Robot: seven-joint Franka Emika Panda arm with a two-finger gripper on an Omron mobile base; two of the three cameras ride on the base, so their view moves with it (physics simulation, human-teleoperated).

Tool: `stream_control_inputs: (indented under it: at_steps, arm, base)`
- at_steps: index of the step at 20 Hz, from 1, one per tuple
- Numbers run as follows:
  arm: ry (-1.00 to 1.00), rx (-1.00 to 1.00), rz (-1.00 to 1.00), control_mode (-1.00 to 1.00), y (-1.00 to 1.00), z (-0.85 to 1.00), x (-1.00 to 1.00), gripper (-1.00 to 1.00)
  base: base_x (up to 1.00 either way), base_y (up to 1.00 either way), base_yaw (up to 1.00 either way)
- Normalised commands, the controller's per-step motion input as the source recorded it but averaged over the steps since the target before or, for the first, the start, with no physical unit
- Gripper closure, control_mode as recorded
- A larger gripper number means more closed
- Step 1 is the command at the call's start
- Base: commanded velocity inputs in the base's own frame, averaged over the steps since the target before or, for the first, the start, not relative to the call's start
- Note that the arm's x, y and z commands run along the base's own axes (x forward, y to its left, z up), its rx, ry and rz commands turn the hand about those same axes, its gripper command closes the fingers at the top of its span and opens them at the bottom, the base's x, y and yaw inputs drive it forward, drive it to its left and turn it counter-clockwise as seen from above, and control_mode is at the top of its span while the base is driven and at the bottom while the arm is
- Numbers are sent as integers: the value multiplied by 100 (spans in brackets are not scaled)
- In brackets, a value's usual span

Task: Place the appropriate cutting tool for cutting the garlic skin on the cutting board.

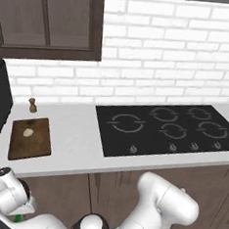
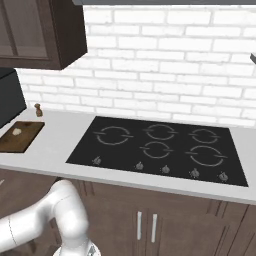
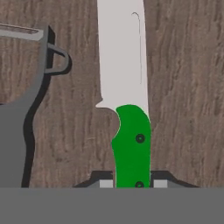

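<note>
Currently, item one: your gripper, bottom centre of the hand view, fingers clamped on the green-handled, white-bladed knife, which lies on brown wood-grain. Item two: grey metal Y-shaped peeler, left edge, just beside the blade; a skewed lift could snag it. Item three: dark brown wooden cutting board with pale garlic lump, left on the grey counter; black hob, white brick wall.

The knife has a bright green handle and a long white blade, and lies flat on a brown wood-grained surface. The cutting board is a dark brown rectangle lying flat on the pale counter. The garlic, a small cream lump, rests on it.
</note>
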Motion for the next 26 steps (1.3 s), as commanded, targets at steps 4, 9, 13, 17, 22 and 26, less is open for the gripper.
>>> stream_control_inputs:
  at_steps: [4,9,13,17,22,26]
  arm:
    - [-2,1,-2,-100,-1,-60,-73,100]
    - [-7,10,-1,-100,-4,35,-71,100]
    - [0,7,0,-100,-11,98,-22,100]
    - [0,9,0,-100,-15,100,-45,100]
    - [4,7,0,-100,-29,100,-39,100]
    - [0,0,-1,-100,-41,100,19,100]
  base:
    - [0,0,0]
    - [0,0,0]
    - [0,0,0]
    - [0,0,0]
    - [0,0,0]
    - [0,0,0]
